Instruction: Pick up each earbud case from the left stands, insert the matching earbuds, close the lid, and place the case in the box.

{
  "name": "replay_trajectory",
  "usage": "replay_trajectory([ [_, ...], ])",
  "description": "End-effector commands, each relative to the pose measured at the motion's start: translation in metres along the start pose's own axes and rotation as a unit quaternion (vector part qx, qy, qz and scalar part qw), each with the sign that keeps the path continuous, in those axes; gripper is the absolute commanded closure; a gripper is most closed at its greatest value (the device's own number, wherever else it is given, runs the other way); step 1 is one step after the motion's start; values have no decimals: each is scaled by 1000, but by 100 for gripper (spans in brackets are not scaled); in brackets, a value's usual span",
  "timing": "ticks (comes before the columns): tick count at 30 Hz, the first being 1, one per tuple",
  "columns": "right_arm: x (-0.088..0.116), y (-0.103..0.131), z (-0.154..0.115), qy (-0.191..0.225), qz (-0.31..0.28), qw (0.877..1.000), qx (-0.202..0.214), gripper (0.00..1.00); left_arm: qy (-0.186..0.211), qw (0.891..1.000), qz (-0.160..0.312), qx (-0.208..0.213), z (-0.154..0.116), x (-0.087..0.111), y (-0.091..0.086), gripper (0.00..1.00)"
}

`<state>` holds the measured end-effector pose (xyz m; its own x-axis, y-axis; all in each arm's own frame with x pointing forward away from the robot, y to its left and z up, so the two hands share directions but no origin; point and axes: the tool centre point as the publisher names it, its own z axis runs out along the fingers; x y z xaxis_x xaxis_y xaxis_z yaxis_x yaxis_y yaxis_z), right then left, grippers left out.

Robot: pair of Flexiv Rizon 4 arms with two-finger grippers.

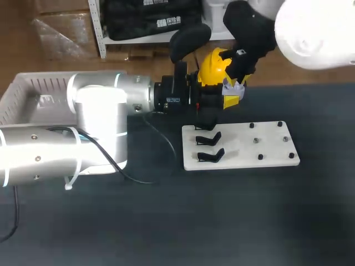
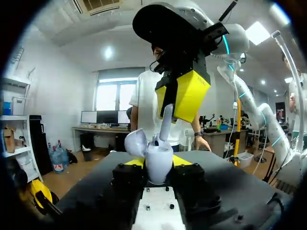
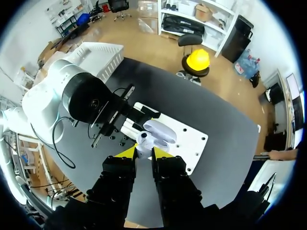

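Two grippers are seen close together above the table (image 1: 166,221). The open case (image 2: 159,160) is clamped in the left gripper (image 2: 158,165), lid (image 2: 135,143) tipped back, so its inside is kept facing up. One earbud (image 2: 166,120) is pinched in the right gripper (image 2: 176,99) and held with its end at the case's mouth, likely so it can be pushed straight down. The box (image 1: 33,94) is set beside the left arm (image 1: 100,100), well apart from the case.
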<state>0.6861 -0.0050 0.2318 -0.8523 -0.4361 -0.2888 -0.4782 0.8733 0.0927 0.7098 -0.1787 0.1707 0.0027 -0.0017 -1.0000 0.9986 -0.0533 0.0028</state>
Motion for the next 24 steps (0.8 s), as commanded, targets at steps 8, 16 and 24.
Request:
replay_trajectory([
  [8, -3, 1, 4, 0, 0, 1000, 1, 100, -1, 1000, 0, 0, 0, 0, 0, 100],
  [16, -3, 1, 5, -6, 1, 1000, 2, 100, -1, 1000, 0, 0, 0, 0, 0, 100],
  [24, -5, 1, 8, -5, 0, 1000, -1, 100, -1, 1000, 0, 0, 0, 0, 0, 100],
])
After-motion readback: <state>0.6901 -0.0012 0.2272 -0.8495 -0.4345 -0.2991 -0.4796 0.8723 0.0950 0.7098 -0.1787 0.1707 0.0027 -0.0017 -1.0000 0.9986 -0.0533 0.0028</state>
